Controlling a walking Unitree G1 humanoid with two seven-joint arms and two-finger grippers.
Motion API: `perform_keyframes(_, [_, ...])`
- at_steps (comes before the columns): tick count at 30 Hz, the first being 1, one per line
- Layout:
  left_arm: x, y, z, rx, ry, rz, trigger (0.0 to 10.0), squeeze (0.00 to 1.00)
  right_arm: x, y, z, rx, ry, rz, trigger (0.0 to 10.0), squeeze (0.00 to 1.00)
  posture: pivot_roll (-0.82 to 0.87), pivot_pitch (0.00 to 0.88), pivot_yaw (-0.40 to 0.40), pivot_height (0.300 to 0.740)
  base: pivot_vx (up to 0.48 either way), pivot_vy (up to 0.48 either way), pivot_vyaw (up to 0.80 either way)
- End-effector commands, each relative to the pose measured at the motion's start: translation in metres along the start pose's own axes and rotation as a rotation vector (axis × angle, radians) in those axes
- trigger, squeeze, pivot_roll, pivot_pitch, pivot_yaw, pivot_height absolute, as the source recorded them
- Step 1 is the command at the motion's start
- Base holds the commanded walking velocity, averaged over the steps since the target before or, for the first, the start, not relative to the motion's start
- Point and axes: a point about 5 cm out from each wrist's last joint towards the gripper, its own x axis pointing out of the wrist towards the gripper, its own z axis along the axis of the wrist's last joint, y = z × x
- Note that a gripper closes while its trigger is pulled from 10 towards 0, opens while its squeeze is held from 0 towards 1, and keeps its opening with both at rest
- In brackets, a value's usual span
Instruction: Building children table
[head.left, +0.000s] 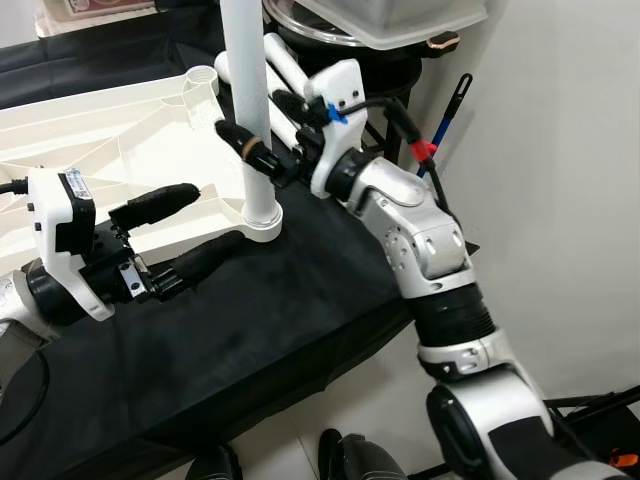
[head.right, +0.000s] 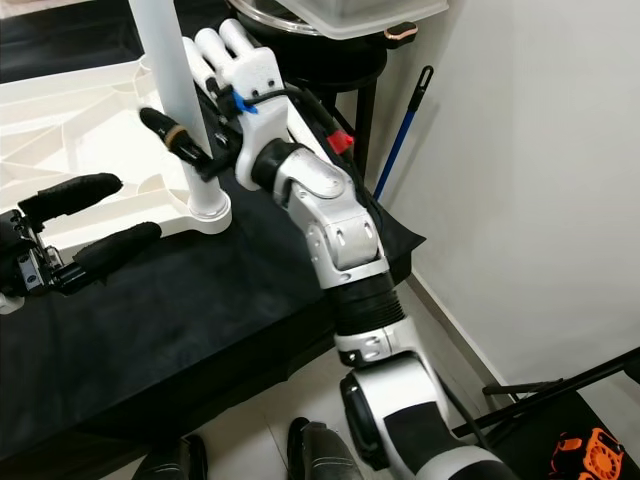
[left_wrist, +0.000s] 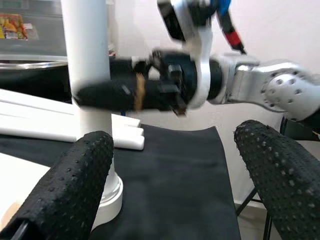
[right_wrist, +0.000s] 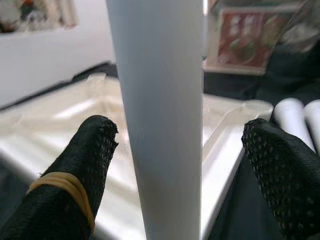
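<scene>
In the left eye view a white table leg (head.left: 248, 100) stands upright in the corner socket of the white table panel (head.left: 110, 140), which lies on the black-covered tabletop (head.left: 250, 330) near its right edge. The right gripper (head.left: 268, 140) has its jaws spread around the leg, and the left gripper (head.left: 190, 225) waits just beside the socket. In the left wrist view its jaws are wide apart; in the right wrist view the leg stands between the two fingers (right_wrist: 80, 170), but I cannot tell if they touch it.

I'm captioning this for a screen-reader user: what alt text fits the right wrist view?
A white table leg stands upright between the right gripper's two open black fingers. Behind it the white tabletop lies underside up, with spare legs beside it.
</scene>
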Motion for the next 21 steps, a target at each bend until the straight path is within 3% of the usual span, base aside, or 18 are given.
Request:
perform_keyframes(1, [0.0, -0.003, -0.002, 0.001, 0.012, -0.018, 10.0, 0.0, 0.0, -0.002, -0.003, -0.026, 0.006, 0.047, 10.0, 0.0, 0.08, 0.214, -0.081, 0.74, 0.0, 0.0, 0.0])
perform_keyframes(6, [0.0, -0.004, -0.003, 0.001, 0.017, -0.022, 10.0, 0.0, -0.004, 0.001, -0.017, 0.056, 0.041, 0.206, 10.0, 0.0, 0.08, 0.219, -0.081, 0.74, 0.0, 0.0, 0.0])
perform_keyframes(16, [0.002, -0.008, -0.002, -0.003, 0.023, -0.032, 10.0, 0.0, 0.002, -0.009, -0.021, 0.036, 0.025, 0.226, 10.0, 0.0, 0.1, 0.228, -0.08, 0.74, 0.0, 0.0, 0.0])
perform_keyframes(17, [0.001, -0.007, -0.002, -0.002, 0.024, -0.031, 10.0, 0.0, 0.004, -0.012, -0.021, 0.017, 0.033, 0.209, 2.0, 0.0, 0.1, 0.229, -0.081, 0.74, 0.0, 0.0, 0.0])
perform_keyframes(18, [0.001, -0.007, -0.001, -0.001, 0.024, -0.029, 10.0, 0.0, 0.005, -0.014, -0.021, 0.008, 0.04, 0.2, 0.0, 0.0, 0.1, 0.229, -0.081, 0.74, 0.0, 0.0, 0.0])
perform_keyframes(21, [0.0, -0.007, 0.0, 0.004, 0.025, -0.023, 10.0, 0.0, 0.007, -0.017, -0.023, -0.037, 0.07, 0.178, 0.0, 0.0, 0.1, 0.229, -0.084, 0.74, 0.0, 0.0, 0.0])
